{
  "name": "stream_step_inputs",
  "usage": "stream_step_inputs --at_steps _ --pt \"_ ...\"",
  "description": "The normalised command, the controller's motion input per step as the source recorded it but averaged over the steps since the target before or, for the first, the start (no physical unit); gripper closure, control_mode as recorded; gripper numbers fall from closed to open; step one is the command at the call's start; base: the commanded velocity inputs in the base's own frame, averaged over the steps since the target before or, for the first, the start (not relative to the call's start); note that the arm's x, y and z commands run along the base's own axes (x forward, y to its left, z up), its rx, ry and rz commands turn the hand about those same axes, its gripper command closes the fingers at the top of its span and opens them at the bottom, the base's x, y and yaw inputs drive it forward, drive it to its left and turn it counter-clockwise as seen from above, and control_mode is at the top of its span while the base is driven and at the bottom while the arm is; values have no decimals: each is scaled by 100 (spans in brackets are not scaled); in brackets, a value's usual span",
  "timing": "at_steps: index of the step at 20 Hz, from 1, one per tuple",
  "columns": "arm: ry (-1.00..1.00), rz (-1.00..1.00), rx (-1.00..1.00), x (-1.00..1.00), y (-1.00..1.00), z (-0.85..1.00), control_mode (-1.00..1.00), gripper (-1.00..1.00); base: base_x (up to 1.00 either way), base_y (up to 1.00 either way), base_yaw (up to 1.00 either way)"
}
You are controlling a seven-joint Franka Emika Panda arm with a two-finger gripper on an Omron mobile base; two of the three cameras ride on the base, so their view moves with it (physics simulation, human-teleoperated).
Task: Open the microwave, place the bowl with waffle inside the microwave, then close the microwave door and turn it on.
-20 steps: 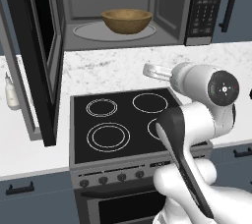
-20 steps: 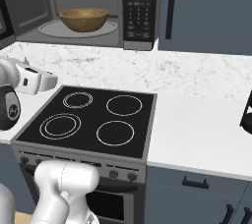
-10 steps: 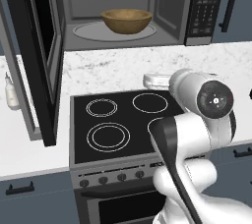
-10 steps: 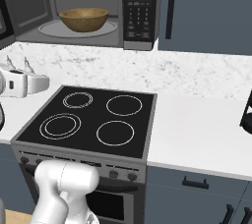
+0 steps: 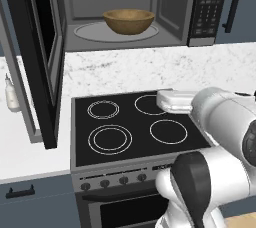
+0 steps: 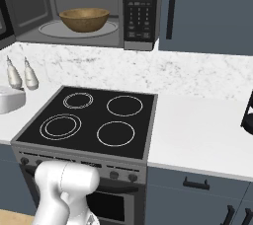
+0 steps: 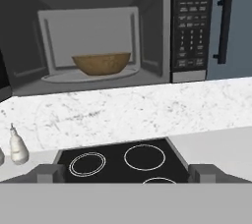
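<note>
Wooden bowl with waffle point(image 5: 129, 21) inside microwave point(image 6: 89, 9); pincer point(image 7: 126, 173) wide, empty.

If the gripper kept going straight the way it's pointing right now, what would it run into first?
Probably the marble backsplash just below the open microwave. The open gripper hangs over the stove facing that wall, with nothing visible in between. Depth is hard to judge, and a slight upward tilt would lead to the bowl.

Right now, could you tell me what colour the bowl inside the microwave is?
The bowl is brown, wood-like; clearest in the left base view.
</note>
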Motion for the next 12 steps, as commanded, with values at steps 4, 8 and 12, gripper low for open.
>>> stream_step_inputs --at_steps 4,8,12 --pt "-16 0 -9 -100 54 18 -100 -100 0 0 0" --pt "-17 -1 -9 -100 39 37 -100 -100 0 0 0" --pt "-8 -2 -3 -100 23 34 -100 -100 0 0 0"
